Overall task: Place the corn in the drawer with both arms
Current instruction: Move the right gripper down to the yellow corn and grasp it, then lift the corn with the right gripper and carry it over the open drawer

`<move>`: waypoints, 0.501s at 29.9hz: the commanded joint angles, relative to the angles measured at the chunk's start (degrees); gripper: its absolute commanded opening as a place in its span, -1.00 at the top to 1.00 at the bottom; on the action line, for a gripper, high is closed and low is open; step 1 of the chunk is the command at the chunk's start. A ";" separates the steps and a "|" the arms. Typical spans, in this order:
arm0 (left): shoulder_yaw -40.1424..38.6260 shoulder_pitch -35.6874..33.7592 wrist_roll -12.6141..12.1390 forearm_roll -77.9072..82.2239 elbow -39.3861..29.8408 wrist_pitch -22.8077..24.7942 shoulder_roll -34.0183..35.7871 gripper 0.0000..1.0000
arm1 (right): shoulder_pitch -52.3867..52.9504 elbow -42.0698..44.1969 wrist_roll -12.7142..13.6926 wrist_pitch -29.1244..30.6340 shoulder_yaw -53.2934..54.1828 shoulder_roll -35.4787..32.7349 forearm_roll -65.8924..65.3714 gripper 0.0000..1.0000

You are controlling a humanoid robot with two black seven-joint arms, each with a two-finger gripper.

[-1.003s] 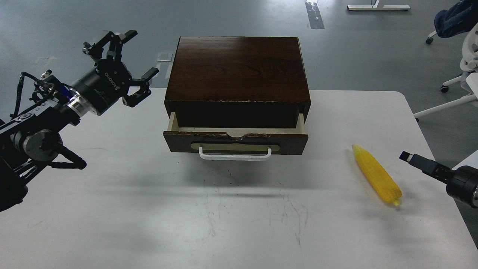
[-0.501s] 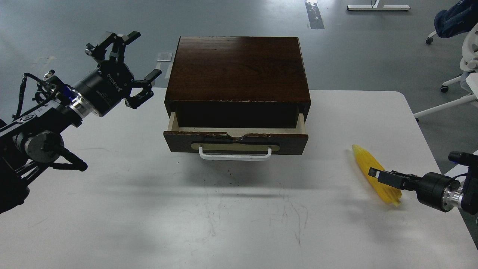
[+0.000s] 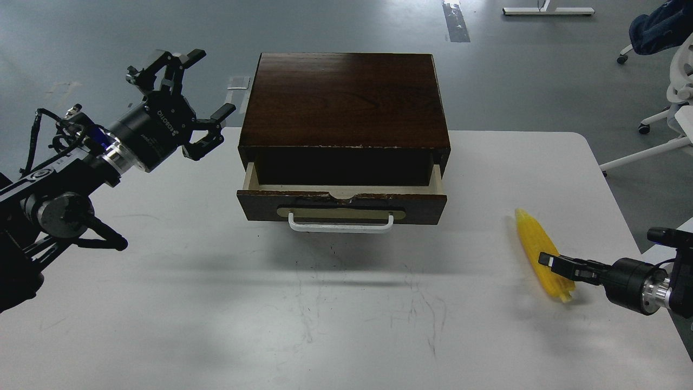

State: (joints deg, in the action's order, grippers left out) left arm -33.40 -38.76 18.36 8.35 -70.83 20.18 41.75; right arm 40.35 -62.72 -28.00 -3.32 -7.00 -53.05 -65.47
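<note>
The yellow corn (image 3: 533, 244) lies on the white table (image 3: 216, 303) at the right, tip pointing away from me. My right gripper (image 3: 555, 264) comes in low from the right edge and lies across the corn's near end, touching it; its fingers are seen side-on and cannot be told apart. The drawer (image 3: 341, 206), with its dark wood front and white bar handle (image 3: 341, 224), stands partly pulled out of the dark brown box (image 3: 346, 97); its inside is in shadow. My left gripper (image 3: 203, 92) is open and empty, raised just left of the box's back corner.
The table's right edge (image 3: 633, 238) runs to the right of the corn. A white office chair (image 3: 677, 92) stands on the grey floor beyond the right side. My left arm's elbow and cables (image 3: 59, 211) hang over the table's left part.
My right gripper has come in from the right onto the corn's near end, and the corn has turned slightly. My left gripper has edged a little toward the box.
</note>
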 commanded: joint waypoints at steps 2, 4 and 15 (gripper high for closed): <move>-0.09 0.00 0.01 0.00 -0.10 0.03 0.09 -0.96 | 0.95 -1.60 0.00 0.24 0.14 -0.65 0.34 0.88; -0.09 0.00 0.01 0.00 -0.10 0.03 0.09 -0.96 | 2.01 -3.36 0.00 0.33 0.05 -1.53 0.43 0.88; -0.88 0.00 0.01 0.00 -0.18 0.47 0.26 -0.96 | 19.31 -18.22 0.00 4.27 -0.04 -12.52 0.87 0.86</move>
State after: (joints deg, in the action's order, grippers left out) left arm -34.15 -38.76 18.36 8.35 -71.07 20.28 41.87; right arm 53.92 -79.12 -27.99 -1.69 -6.94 -64.15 -64.53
